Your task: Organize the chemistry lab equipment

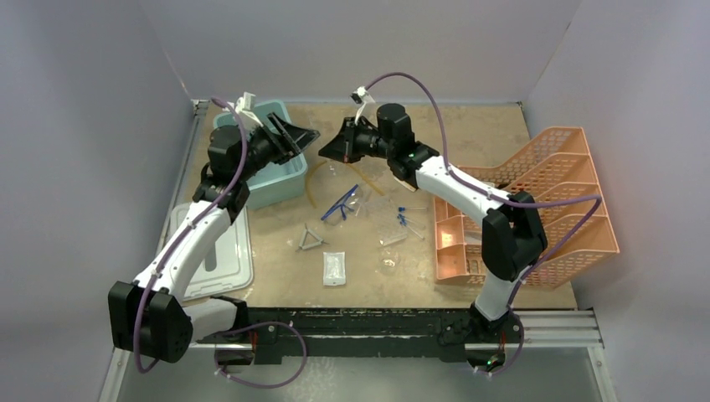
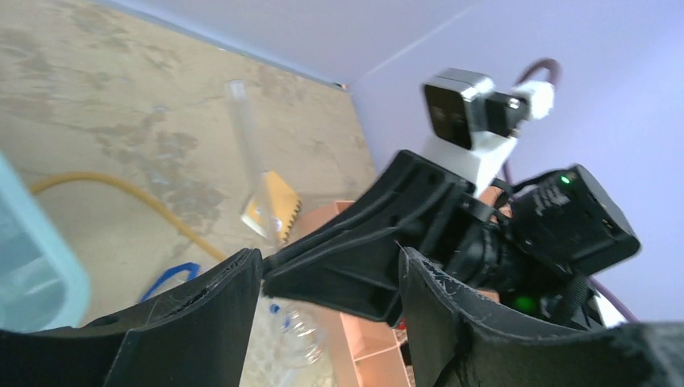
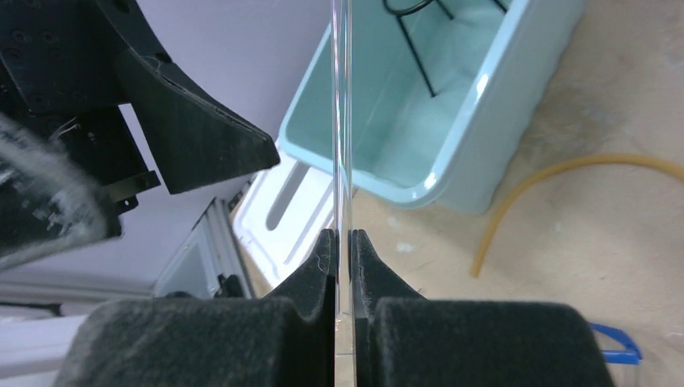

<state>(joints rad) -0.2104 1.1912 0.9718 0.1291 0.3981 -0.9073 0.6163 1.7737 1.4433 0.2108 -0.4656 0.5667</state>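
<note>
Underneath everything, the cork-brown desk (image 1: 469,142). Well off to the outer side of the right fingers (image 3: 327,258), behind that arm's elbow: the orange tiered mesh tray (image 1: 578,159), contents not made out from above. Directly below the left fingers (image 1: 295,134): the teal tub (image 3: 452,153), open-topped, with the black wire ring tripod (image 3: 419,36) inside. Back from the left fingers, toward that arm's base: the white lid (image 1: 213,260), flat on the desk, just beside the tub.

Left fingers spread wide, gripping nothing, poised above the tub's rim and pointed at the right fingers. Right fingers pressed together on a thin clear tube (image 3: 342,121), pinched near one end, standing upright, crosswise to the fingers, clear of the desk and close by the left fingers.

Below and between the two sets of fingers, on the desk: a curve of amber tubing (image 3: 581,162), near the tub's wall. Nearer the arm bases than the right fingers: the blue-framed clear goggles (image 1: 342,203), touching the tubing or just beside it, cannot tell which. Farther back again: the white packet (image 1: 334,268), with the wire triangle (image 1: 311,243) just beside it, toward the left fingers' side. Under the right forearm, near the tray: the blue-capped tubes (image 1: 409,219), loose on the desk. Close by them, small clear items (image 1: 390,240), too faint to name.
</note>
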